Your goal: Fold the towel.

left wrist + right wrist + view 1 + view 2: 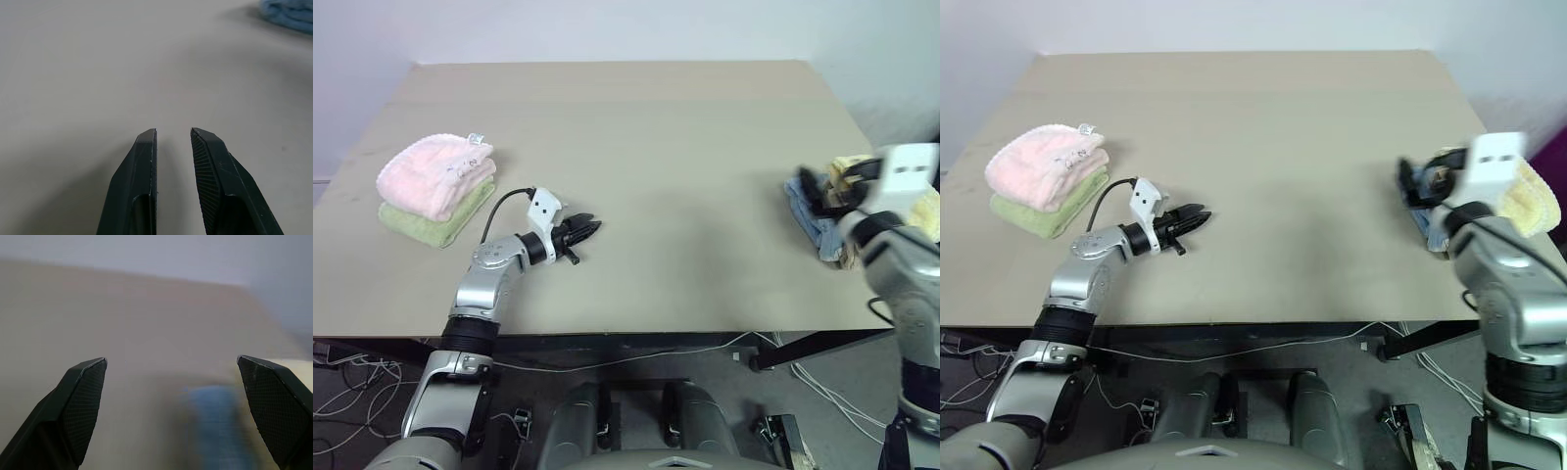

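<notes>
towel: pale yellow, bunched at table's right edge, next to blue cloth
right gripper: fingers wide apart, empty, over blue cloth
left gripper: narrow gap, empty, above bare table

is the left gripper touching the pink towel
Apart. The left eye view shows bare table between the left gripper and the pink towel, which lies on a green towel off to the side.

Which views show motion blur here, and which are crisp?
Both eye views: right gripper smeared, table and pink towel crisp. Right wrist view: whole background streaked, blue cloth soft. Left wrist view: left gripper sharp.
</notes>
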Controlling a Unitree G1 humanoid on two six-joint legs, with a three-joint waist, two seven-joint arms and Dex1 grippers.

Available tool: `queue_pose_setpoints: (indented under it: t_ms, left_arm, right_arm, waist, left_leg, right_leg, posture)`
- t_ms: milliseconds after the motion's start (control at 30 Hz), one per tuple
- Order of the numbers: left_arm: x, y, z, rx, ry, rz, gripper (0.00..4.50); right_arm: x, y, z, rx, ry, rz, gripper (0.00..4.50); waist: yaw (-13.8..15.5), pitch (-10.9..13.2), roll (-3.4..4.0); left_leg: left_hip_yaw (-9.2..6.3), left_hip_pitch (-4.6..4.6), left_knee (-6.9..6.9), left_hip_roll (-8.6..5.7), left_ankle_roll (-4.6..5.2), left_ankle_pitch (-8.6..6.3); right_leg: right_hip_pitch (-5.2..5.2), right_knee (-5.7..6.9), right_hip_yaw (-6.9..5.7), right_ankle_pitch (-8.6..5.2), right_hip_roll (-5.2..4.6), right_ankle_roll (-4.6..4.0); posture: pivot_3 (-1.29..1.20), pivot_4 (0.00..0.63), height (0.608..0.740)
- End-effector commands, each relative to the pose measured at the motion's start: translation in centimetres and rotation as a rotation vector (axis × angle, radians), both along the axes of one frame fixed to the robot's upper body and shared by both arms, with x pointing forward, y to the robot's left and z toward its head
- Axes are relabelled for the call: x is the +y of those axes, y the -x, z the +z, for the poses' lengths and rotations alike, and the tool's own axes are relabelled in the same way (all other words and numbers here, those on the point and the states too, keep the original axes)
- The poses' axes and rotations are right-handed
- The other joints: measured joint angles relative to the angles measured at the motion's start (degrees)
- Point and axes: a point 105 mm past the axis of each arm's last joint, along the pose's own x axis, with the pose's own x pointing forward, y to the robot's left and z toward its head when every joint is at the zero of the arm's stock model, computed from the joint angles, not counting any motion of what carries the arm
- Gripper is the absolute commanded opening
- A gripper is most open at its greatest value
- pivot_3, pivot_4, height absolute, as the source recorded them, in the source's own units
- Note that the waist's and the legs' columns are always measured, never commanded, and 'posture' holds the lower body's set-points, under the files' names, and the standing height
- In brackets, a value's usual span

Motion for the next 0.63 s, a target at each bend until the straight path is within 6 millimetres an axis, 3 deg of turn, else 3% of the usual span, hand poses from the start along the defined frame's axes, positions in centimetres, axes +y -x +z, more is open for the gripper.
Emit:
queue_pose_setpoints:
  t_ms: [33, 100, 233, 433, 633]
  left_arm:
    - [1.3, 0.0, 1.5, -0.066, -0.005, 0.059, 1.12]
    - [2.1, 0.0, 1.5, -0.071, -0.012, 0.101, 1.12]
    - [3.3, 0.1, 1.5, -0.082, -0.026, 0.169, 1.12]
    - [4.5, 0.4, 1.2, -0.074, -0.027, 0.227, 1.12]
    - [5.1, 0.1, 1.4, -0.077, -0.035, 0.25, 1.12]
  right_arm:
    - [4.3, -0.3, 0.5, -0.056, 0.04, 0.178, 4.48]
    - [6.3, -0.6, -0.8, -0.029, 0.083, 0.257, 4.48]
    - [8.1, -1.2, -3.2, 0.013, 0.135, 0.334, 4.48]
    - [9.3, -2.1, -5.4, 0.043, 0.116, 0.354, 4.48]
    - [9.8, -2.3, -6.3, 0.043, 0.103, 0.358, 4.48]
  waist:
    - [0.11, 0.0, 0.0]
    - [0.13, 0.02, -0.03]
    - [0.24, 0.01, -0.04]
    - [-0.04, 0.01, -0.05]
    - [0.0, 0.01, -0.04]
  left_leg:
    - [0.0, 0.0, 0.01, 0.0, 0.0, 0.0]
    - [0.0, 0.0, 0.03, -0.02, 0.0, 0.0]
    - [-0.01, 0.0, 0.05, -0.04, -0.01, 0.0]
    - [0.0, 0.01, 0.05, -0.05, -0.26, 0.14]
    - [0.01, 0.01, 0.05, -0.05, -0.31, 0.17]
  right_leg:
    - [0.0, 0.0, 0.0, 0.0, 0.0, 0.0]
    - [0.01, 0.01, -0.02, 0.01, -0.02, 0.01]
    - [0.03, 0.0, -0.04, 0.01, -0.06, 0.01]
    - [0.04, 0.01, -0.05, 0.01, -0.06, 0.01]
    - [0.04, 0.02, -0.05, 0.01, -0.06, 0.01]
  posture:
    - [0.0, 0.15, 0.701]
    - [0.0, 0.15, 0.701]
    - [0.0, 0.15, 0.701]
    - [0.0, 0.15, 0.701]
    - [0.0, 0.15, 0.701]
